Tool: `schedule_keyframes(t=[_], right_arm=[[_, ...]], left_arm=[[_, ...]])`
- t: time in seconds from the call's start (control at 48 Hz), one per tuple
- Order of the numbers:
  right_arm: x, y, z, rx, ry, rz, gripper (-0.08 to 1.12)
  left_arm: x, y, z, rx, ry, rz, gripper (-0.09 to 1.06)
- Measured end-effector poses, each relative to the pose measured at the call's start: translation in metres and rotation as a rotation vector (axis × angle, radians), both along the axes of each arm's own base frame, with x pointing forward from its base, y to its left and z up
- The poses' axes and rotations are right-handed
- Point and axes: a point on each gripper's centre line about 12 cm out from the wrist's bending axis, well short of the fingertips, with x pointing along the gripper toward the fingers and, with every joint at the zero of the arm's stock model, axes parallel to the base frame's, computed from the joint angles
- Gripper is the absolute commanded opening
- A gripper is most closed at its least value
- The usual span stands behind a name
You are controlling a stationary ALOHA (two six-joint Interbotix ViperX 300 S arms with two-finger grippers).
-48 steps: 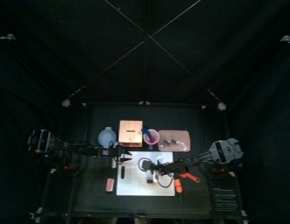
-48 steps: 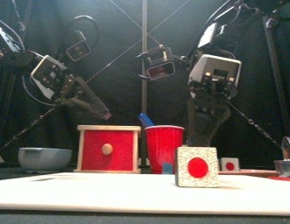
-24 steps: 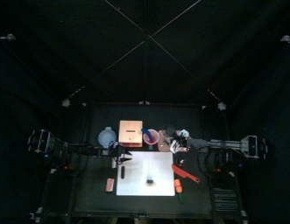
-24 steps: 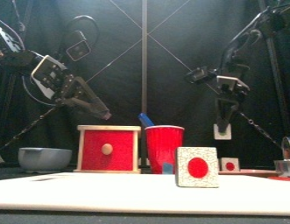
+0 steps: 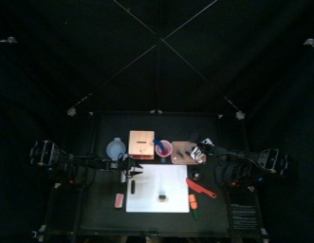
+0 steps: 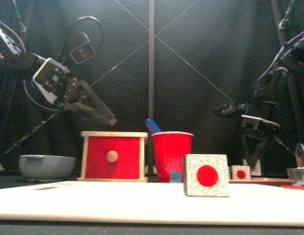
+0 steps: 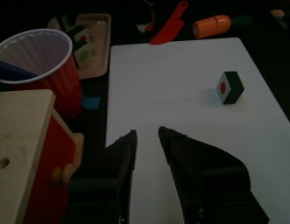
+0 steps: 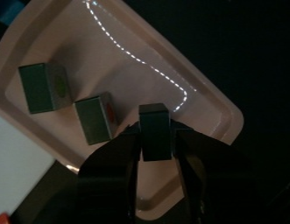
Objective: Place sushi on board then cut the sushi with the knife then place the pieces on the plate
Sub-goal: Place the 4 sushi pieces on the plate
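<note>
One dark green sushi piece (image 5: 163, 196) with a red centre stands on the white board (image 5: 146, 204), near and large in the front view (image 6: 207, 175). My right gripper (image 8: 154, 133) is shut on another sushi piece (image 8: 153, 111) just above the pink plate (image 8: 135, 61), where two pieces (image 8: 42, 87) (image 8: 95, 118) lie. From above, that gripper (image 5: 198, 149) hangs over the plate (image 5: 185, 155). My left gripper (image 7: 147, 138) hovers open and empty over the board's back left part (image 5: 131, 172). The red knife (image 5: 201, 191) lies off the board's right edge.
The wooden box (image 5: 142, 145) and the red cup (image 5: 164, 148) holding a blue knife (image 6: 151, 124) stand behind the board. A blue-grey bowl (image 5: 116, 149) sits at the back left. An orange toy (image 5: 193, 202) lies by the red knife, a red toy (image 5: 119, 199) left of the board.
My right gripper has carried a sushi piece from over the board back and to the right, down over the pink plate. The left arm has stayed still.
</note>
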Motion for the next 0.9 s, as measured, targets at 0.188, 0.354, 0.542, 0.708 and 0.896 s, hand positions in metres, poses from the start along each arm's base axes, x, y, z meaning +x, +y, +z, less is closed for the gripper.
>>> schedule_keyframes(t=[0.188,0.354,0.542,0.708,0.896], right_arm=[[-0.001,-0.006,-0.001,-0.003,-0.028,-0.018,0.81],[0.002,-0.004,0.011,-0.015,-0.028,-0.016,0.81],[0.038,0.035,0.044,-0.04,-0.106,0.162,0.81],[0.084,0.11,0.065,-0.053,-0.215,0.474,0.81],[0.121,0.185,0.059,0.024,-0.287,0.678,0.81]], left_arm=[[0.0,0.0,0.001,0.0,-0.005,-0.002,0.7],[0.001,0.0,0.002,0.0,-0.006,0.0,0.7],[0.001,0.0,0.002,-0.001,-0.006,0.001,0.7],[0.001,0.0,0.001,-0.001,-0.005,0.0,0.7],[0.001,0.0,0.001,-0.003,-0.005,0.003,0.7]])
